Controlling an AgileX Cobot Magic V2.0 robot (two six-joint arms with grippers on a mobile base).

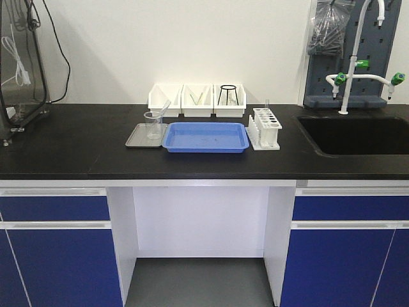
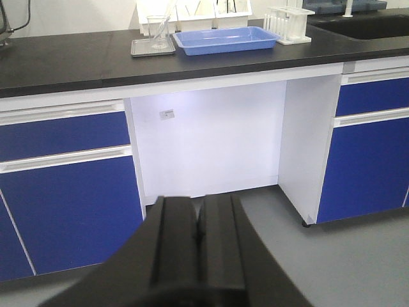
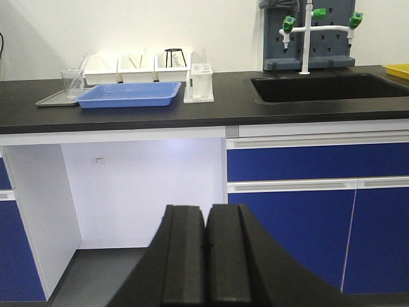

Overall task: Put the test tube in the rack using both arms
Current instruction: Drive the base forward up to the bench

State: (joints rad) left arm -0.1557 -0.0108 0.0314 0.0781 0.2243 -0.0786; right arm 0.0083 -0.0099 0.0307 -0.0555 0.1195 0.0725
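Note:
A clear test tube (image 1: pixel 162 111) leans in a clear beaker (image 1: pixel 153 124) on a grey metal tray (image 1: pixel 135 142) at the left of the bench. A look-alike tube (image 1: pixel 267 105) stands upright in the white rack (image 1: pixel 265 126), right of the blue tray (image 1: pixel 206 137). The rack also shows in the left wrist view (image 2: pixel 289 24) and in the right wrist view (image 3: pixel 199 83). My left gripper (image 2: pixel 199 201) is shut and empty, low in front of the bench. My right gripper (image 3: pixel 206 208) is also shut and empty, low before the cabinets. Neither arm shows in the front view.
Three white bins (image 1: pixel 197 100) stand behind the trays against the wall. A black sink (image 1: pixel 358 134) with a white faucet (image 1: pixel 350 77) lies at the right. Blue drawers (image 1: pixel 54 249) flank an open knee space (image 1: pixel 198 224) under the black counter.

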